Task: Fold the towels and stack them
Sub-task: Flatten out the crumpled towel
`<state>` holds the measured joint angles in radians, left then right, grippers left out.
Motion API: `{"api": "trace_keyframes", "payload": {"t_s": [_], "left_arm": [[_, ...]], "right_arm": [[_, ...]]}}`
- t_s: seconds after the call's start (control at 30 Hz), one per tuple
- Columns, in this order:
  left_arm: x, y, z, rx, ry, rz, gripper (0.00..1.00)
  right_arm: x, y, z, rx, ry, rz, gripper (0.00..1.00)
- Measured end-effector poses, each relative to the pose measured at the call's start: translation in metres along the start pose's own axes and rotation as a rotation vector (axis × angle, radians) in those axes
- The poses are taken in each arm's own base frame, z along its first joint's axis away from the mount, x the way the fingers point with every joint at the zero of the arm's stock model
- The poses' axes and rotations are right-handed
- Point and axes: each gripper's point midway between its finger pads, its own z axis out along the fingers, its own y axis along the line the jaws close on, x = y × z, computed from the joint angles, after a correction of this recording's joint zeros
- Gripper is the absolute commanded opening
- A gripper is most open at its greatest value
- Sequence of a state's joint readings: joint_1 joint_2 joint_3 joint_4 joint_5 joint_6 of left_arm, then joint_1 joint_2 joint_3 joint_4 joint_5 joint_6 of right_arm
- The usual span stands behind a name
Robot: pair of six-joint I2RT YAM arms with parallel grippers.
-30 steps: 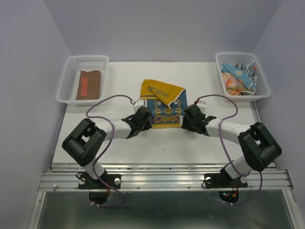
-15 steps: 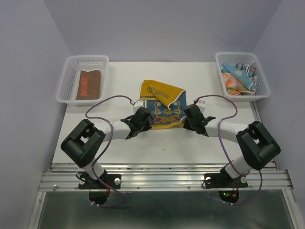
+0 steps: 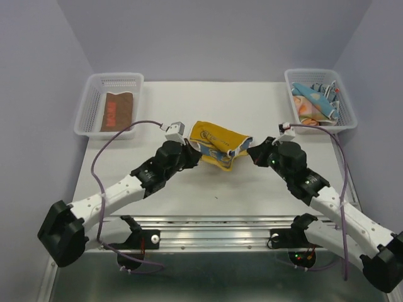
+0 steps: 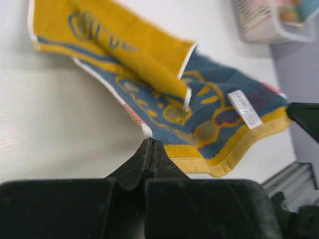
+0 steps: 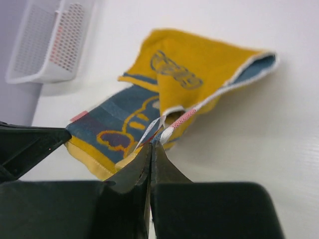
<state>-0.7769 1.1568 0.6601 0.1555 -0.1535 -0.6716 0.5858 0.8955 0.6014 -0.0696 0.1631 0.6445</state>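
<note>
My left gripper (image 4: pixel 149 144) and right gripper (image 5: pixel 151 145) each pinch shut on a hemmed corner of one soft yellow-blue towel (image 3: pixel 218 139), rumpled, mid table (image 3: pixel 252 100). Two white mesh baskets: left basket (image 3: pixel 88 107) one flat brown towel (image 3: pixel 118 111), right basket (image 3: pixel 347 116) a rumpled pile (image 3: pixel 315 100).

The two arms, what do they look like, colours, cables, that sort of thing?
Both the left arm and right arm have white links with bulky black joints. A purple cable loops along each. The left gripper and right gripper are black and tapered.
</note>
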Motion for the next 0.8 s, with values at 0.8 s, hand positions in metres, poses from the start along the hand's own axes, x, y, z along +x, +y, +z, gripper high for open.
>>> {"api": "trace_keyframes", "payload": {"t_s": [0.8], "left_arm": [[-0.147, -0.188, -0.276, 0.951, -0.286, 0.017, 0.0]], "right_arm": [[-0.181, 0.189, -0.269, -0.875, -0.434, -0.098, 0.01]]}}
